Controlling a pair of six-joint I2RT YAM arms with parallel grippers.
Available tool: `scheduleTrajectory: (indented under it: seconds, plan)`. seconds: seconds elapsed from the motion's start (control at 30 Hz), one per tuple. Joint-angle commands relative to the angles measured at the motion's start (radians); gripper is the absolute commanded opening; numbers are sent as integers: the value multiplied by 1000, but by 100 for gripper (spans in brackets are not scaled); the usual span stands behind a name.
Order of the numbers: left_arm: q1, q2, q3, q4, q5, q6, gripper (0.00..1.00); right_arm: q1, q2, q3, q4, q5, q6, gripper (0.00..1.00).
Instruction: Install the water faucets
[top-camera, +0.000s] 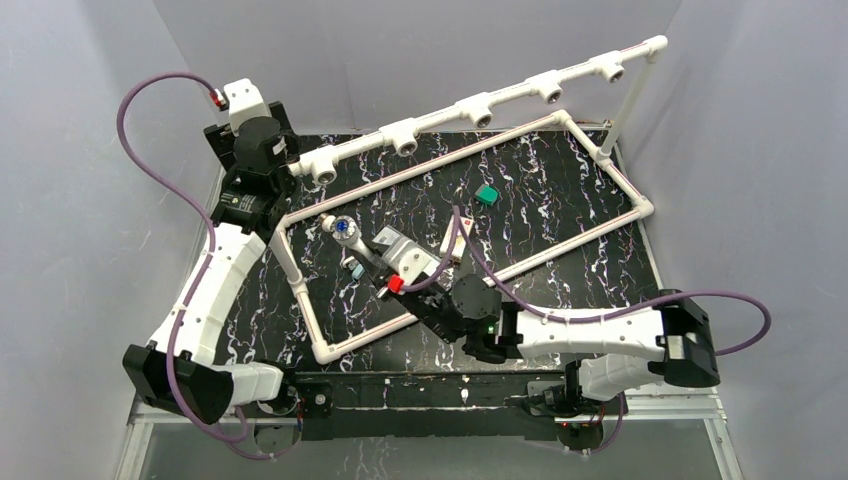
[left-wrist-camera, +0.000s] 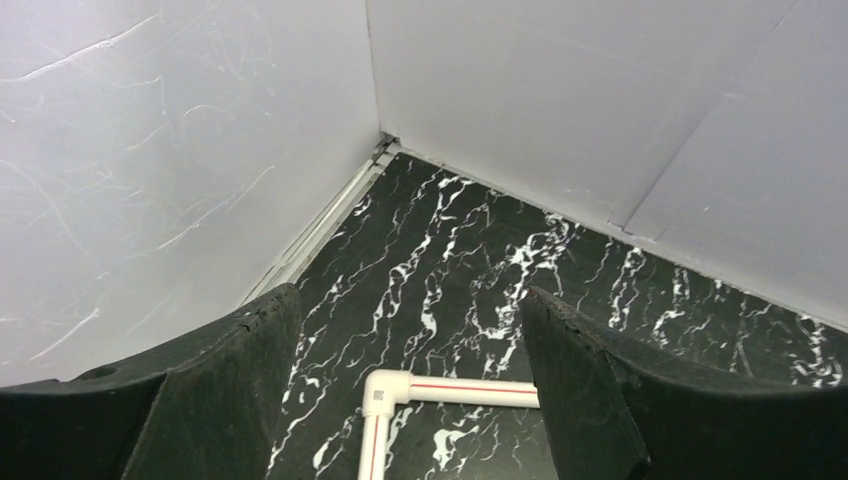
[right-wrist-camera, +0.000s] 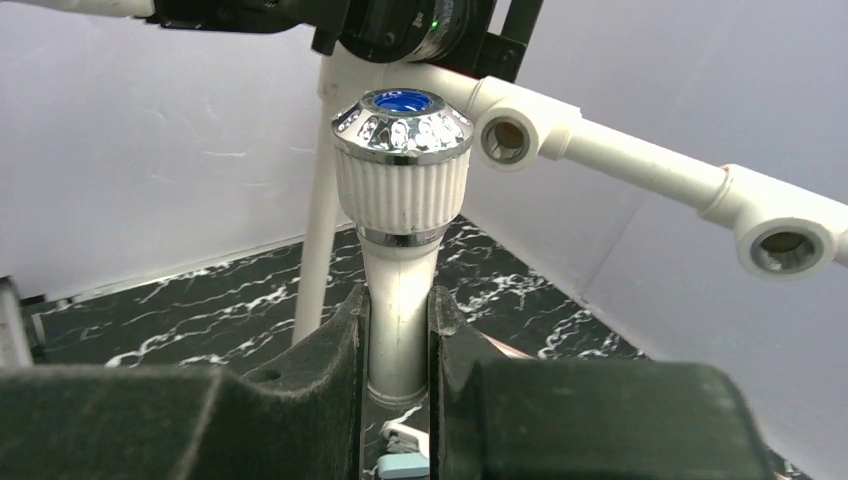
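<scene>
A white water faucet (top-camera: 340, 228) with a ribbed knob and blue centre is held upright in my right gripper (top-camera: 358, 248), above the black marbled table inside the pipe frame. In the right wrist view its knob (right-wrist-camera: 400, 150) stands above the fingers, and my right gripper (right-wrist-camera: 400, 335) is shut on its stem. The raised pipe rail's tee sockets (right-wrist-camera: 508, 140) are just behind and to the right of it. My left gripper (top-camera: 268, 150) is by the rail's left end. In the left wrist view it (left-wrist-camera: 408, 295) is open and empty above a frame elbow (left-wrist-camera: 385, 392).
The raised rail (top-camera: 480, 108) carries several open tee sockets along the back. A rectangular pipe frame (top-camera: 560, 250) lies on the table. Inside it are a green piece (top-camera: 487, 194), a white elongated part (top-camera: 455, 240) and a small light-blue piece (top-camera: 353, 270). Grey walls enclose the table.
</scene>
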Motion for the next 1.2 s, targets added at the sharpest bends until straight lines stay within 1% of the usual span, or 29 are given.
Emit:
scheduleTrajectory:
  seconds: [0.0, 0.17, 0.37, 0.5, 0.7, 0.9, 1.17]
  plan:
    - [12, -26, -114, -26, 26, -25, 79, 23, 51, 93, 189, 94, -189, 1]
    - [11, -42, -198, 2, 29, -24, 79, 31, 106, 162, 217, 141, -293, 1]
    - [12, -29, -207, -16, 55, -35, 79, 31, 150, 224, 216, 186, -361, 1]
    - [13, -33, -215, -26, 61, -47, 79, 31, 168, 237, 208, 212, -369, 1]
    - [12, -41, -239, -58, 117, -101, 78, 31, 206, 265, 182, 273, -368, 1]
    - [13, -46, -254, -83, 140, -125, 78, 31, 239, 300, 182, 325, -364, 1]
    - [12, -45, -255, -87, 155, -137, 78, 31, 293, 345, 194, 350, -381, 1]
